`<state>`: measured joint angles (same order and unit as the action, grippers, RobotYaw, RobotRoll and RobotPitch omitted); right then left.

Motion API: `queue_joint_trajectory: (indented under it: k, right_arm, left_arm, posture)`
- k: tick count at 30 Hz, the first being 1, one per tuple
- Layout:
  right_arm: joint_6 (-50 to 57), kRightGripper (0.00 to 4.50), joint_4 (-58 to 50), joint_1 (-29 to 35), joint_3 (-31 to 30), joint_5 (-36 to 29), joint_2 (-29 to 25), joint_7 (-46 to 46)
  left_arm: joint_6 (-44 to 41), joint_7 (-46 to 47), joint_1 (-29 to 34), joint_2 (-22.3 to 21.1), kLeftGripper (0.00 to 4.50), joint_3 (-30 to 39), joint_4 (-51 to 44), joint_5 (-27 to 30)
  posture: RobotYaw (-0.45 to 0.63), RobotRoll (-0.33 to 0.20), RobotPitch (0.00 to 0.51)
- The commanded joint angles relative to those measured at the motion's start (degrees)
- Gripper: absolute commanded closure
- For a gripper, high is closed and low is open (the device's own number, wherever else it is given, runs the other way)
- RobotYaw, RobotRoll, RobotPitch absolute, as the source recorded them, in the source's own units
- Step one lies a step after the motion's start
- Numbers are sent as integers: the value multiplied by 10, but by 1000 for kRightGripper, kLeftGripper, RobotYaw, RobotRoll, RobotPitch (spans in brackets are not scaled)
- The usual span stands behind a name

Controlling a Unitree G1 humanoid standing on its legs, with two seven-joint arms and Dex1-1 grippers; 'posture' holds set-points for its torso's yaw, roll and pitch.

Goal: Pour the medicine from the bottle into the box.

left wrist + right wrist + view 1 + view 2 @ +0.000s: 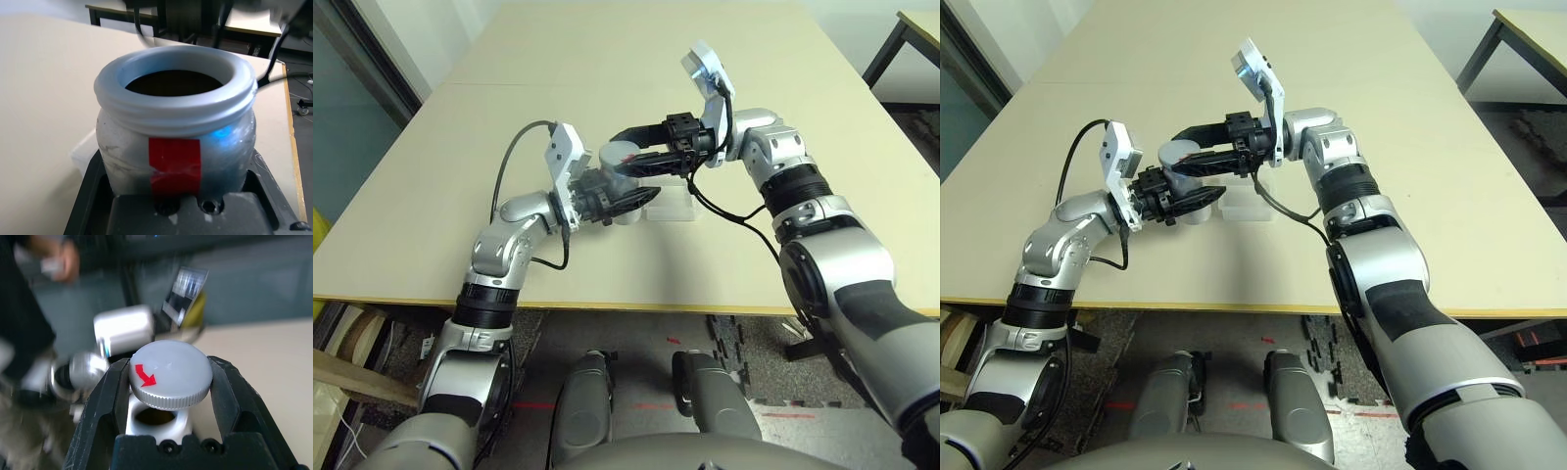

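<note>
My left gripper (631,201) is shut on the bottle (176,127), a silvery-grey one with a red stripe. It holds the bottle upright just above the table, and the mouth is uncovered. The inside looks dark, and the medicine is hidden. Directly above the mouth, my right gripper (628,162) is shut on the round grey cap (171,374), which has a red arrow on top. The box (674,208) is clear plastic. It sits on the table right beside the bottle, on its right, under the right gripper's wrist.
The beige table (607,59) stretches far back and to both sides. Black cables hang from both wrists, one looping down over the table by the box. The right wrist view has a blurred person (29,308) in the background.
</note>
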<state>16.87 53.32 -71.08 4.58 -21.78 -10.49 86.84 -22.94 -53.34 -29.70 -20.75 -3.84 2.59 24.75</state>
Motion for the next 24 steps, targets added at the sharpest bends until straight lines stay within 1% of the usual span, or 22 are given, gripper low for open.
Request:
queue_joint_trajectory:
  k: [1,5,7,12,16,22,24]
  right_arm:
    - [36,1915,-5,-16,37,-38,1,-20]
    - [51,1915,0,-28,68,-60,-1,-55]
    - [41,1915,4,-29,73,-56,-3,-76]
    - [-6,1915,19,-21,46,-2,-20,-140]
    - [-23,1915,25,-12,35,30,-33,-197]
    - [-37,1915,27,14,24,92,-74,-350]
    - [-34,1915,27,21,26,103,-88,-385]
  left_arm:
    - [-4,-1,6,-1,1901,-8,-6,-3]
    - [-3,0,7,0,1901,-9,-6,-3]
    - [-3,1,6,1,1901,-9,-5,-4]
    - [0,3,2,3,1901,-7,0,-5]
    - [3,6,1,5,1901,-6,4,-5]
    - [13,12,1,7,1901,1,11,-6]
    - [15,14,0,8,1901,2,14,-6]
  posture:
    - [-43,0,143]
    - [-43,0,144]
    - [-44,0,144]
    - [-48,0,145]
    - [-49,0,147]
    - [-60,0,149]
    - [-69,0,149]
